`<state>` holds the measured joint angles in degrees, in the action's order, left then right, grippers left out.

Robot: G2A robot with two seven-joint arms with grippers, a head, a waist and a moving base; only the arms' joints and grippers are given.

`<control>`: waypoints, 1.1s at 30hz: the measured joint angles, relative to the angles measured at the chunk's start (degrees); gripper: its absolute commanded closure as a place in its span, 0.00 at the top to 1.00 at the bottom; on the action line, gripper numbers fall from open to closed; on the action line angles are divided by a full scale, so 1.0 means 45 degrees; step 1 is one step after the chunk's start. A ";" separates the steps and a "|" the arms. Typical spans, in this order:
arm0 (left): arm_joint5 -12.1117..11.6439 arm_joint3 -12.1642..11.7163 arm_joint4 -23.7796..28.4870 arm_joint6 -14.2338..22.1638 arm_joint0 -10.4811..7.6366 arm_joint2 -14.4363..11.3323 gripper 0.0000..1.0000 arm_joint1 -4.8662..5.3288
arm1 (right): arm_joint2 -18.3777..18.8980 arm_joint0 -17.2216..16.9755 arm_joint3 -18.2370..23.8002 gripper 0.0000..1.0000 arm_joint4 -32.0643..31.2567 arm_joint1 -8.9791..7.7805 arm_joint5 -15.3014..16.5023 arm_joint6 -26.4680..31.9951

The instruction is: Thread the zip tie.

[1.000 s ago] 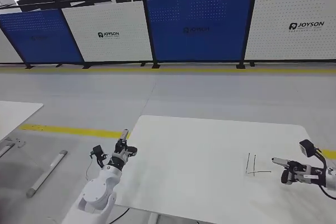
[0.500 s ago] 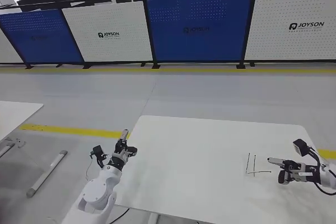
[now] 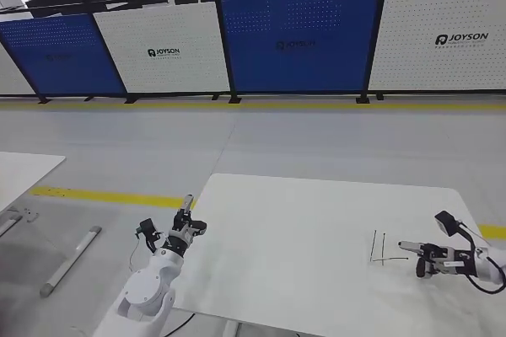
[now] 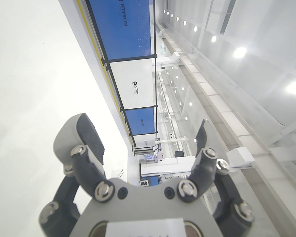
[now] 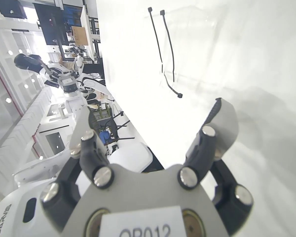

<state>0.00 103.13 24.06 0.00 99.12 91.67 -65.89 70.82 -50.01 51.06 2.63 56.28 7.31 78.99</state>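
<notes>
Big hall w/ blue and white peg-board wall panels (image 3: 295, 42) at the back, and up front my flat white table (image 3: 304, 211). Three thin black plastic zip ties (image 3: 379, 244) lie flat near the table's right side. Two sit side by side, and the third tie (image 5: 172, 88) lies across by their tail ends, w/ its small square head nearest my right gripper (image 3: 403, 245). That gripper sits just beside the ties, pointing at them. Its jaws are spread wide w/ nothing in them, and the right wrist view (image 5: 150, 114) shows both pads bare. My left gripper (image 3: 186, 200) is at the table's left edge, well apart from the ties. It is spread wide too and holds nothing (image 4: 145, 131). No tie is looped yet, so I think we're at step 1: picking one up. Next I'd bring the right gripper down over one strap, prob the third tie since it's closest, and pinch it. That needs care, bc the strap is thin and lies flat on the top. After that the left arm has to come across and hold the head so the tail can go through.
</notes>
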 measured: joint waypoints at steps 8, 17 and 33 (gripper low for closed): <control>0.0000 0.0000 0.0000 0.0000 0.0000 0.0000 1.00 0.0000 | -0.0586 0.0577 -0.1117 0.56 0.0098 0.0172 0.0007 -0.0053; 0.0000 0.0000 0.0000 0.0000 0.0000 0.0000 1.00 0.0000 | -0.0890 0.1009 -0.2097 0.45 0.0096 0.0240 0.0077 -0.0064; 0.0000 0.0000 0.0000 0.0000 0.0000 0.0000 1.00 0.0000 | -0.1379 0.1534 -0.3047 0.29 0.0230 0.0381 0.0213 0.0068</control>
<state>0.00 103.13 24.06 0.00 99.12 91.67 -65.89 64.61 -43.11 37.35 3.67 57.99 8.27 79.30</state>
